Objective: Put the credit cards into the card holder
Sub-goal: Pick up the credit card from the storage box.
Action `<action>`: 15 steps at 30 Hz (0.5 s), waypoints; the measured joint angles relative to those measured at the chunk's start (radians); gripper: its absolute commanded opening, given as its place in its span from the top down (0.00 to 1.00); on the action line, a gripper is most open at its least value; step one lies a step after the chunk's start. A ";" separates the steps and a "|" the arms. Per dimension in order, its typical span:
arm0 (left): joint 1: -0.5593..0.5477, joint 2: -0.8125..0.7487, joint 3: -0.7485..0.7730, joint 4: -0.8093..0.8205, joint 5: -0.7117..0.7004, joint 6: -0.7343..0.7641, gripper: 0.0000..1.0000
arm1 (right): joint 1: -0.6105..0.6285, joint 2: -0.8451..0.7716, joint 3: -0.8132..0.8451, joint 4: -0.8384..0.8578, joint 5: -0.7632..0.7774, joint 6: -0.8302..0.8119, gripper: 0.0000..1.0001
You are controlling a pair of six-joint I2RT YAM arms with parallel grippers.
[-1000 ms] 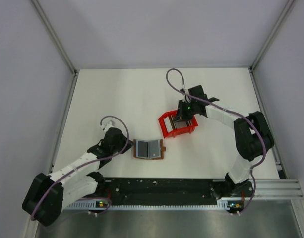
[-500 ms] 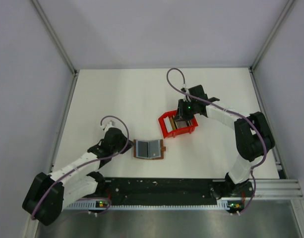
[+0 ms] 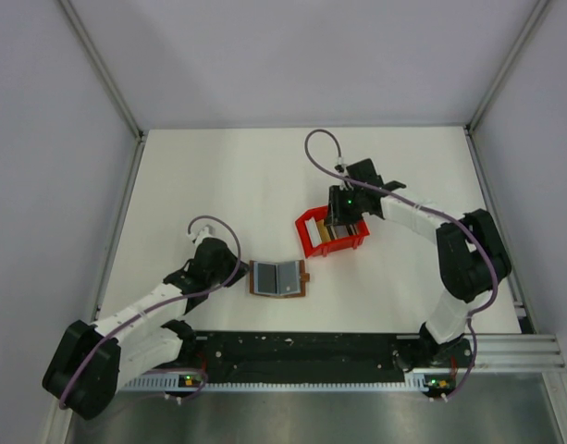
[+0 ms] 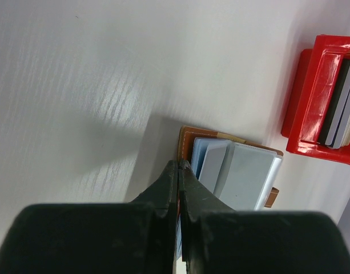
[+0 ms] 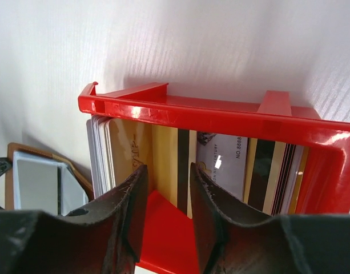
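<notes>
Credit cards (image 5: 220, 165), thin plastic rectangles in tan-gold, dark and whitish, stood on edge in the red plastic bin (image 5: 220, 117), with the brown leather-like card holder (image 4: 237, 171) lying open near it. My right gripper (image 5: 168, 171) hung over the cards, jaws partly apart and empty. My left gripper (image 4: 178, 166) was closed on nothing, its tip at the holder's edge.

The left arm (image 3: 144, 310) reaches low and forward, left tool (image 4: 178, 171) pinched closed, while the right arm (image 3: 431, 222) bends inward, right tool (image 5: 168, 182) angled down, fingers parted.

Right end effector (image 3: 342, 222) at red bin (image 3: 307, 233), left end effector (image 3: 235, 275) beside open card holder (image 3: 277, 277).
</notes>
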 measured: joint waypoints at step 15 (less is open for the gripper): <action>0.001 0.000 0.000 0.000 0.003 0.002 1.00 | 0.026 -0.043 -0.001 0.075 -0.116 0.046 0.48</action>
